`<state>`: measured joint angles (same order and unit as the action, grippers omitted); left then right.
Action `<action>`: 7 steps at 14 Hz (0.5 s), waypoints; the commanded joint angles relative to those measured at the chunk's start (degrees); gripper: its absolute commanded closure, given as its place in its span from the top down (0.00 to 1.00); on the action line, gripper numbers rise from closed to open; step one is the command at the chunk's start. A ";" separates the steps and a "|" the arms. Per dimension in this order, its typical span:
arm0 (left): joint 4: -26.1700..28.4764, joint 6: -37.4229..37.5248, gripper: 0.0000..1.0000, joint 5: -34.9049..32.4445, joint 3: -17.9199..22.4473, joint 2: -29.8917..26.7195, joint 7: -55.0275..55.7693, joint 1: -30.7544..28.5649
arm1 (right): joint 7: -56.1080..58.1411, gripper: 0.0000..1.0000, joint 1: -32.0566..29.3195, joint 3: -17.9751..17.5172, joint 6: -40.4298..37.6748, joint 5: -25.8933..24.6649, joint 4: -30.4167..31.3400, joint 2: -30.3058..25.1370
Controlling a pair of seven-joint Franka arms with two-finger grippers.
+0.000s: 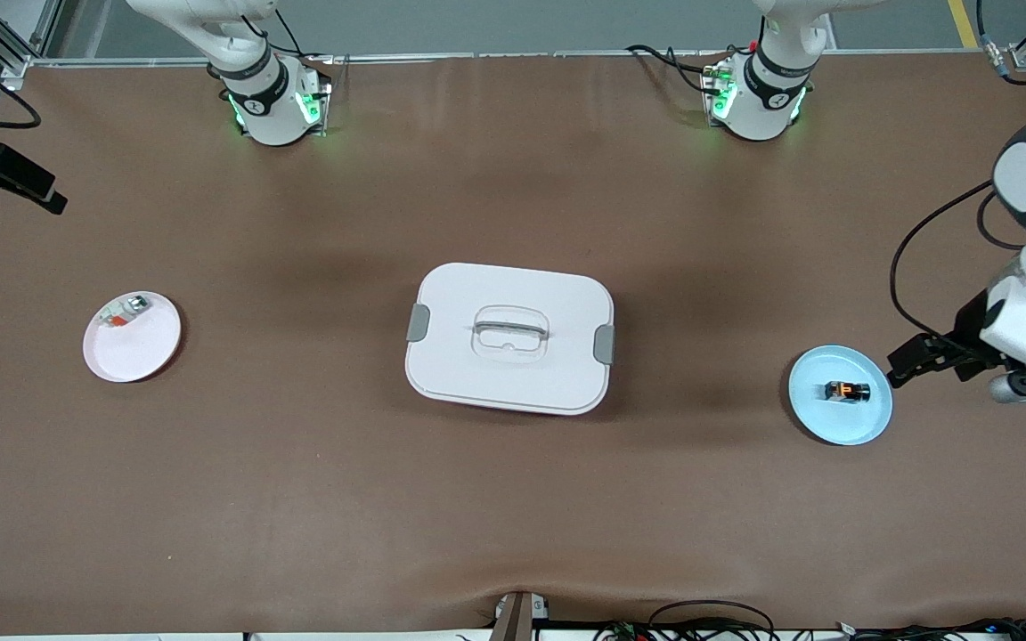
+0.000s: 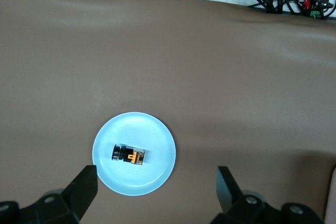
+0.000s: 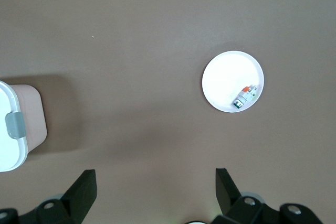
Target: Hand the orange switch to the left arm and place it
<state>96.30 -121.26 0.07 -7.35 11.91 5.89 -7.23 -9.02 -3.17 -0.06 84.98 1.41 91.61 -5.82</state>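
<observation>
Left gripper, jaws apart above the blue plate — move yours away, leave the orange switch where it lies — right gripper waits, jaws apart.

Brown table, white box mid-table, white plate, blue plate

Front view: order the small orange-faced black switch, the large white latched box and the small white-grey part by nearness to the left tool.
1. Orange switch, on the blue plate beside the left tool.
2. White box, mid-table.
3. White-grey part, on the white plate at the right arm's end.
</observation>
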 commanded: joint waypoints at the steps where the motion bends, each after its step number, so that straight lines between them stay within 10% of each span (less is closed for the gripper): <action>1: -1.64 2.25 1.00 -0.77 0.23 -1.35 -0.17 0.11 | 1.72 1.00 -1.05 -0.73 0.62 -0.45 1.37 -1.39; 7: -4.90 10.06 1.00 -0.68 0.32 -5.93 -0.44 -0.15 | 2.34 1.00 -1.49 -0.73 0.54 -0.36 1.46 -1.39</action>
<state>92.52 -114.39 0.06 -7.24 7.55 5.87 -7.42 -7.59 -3.48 -0.05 84.98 1.41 91.67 -5.82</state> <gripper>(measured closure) 0.000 0.000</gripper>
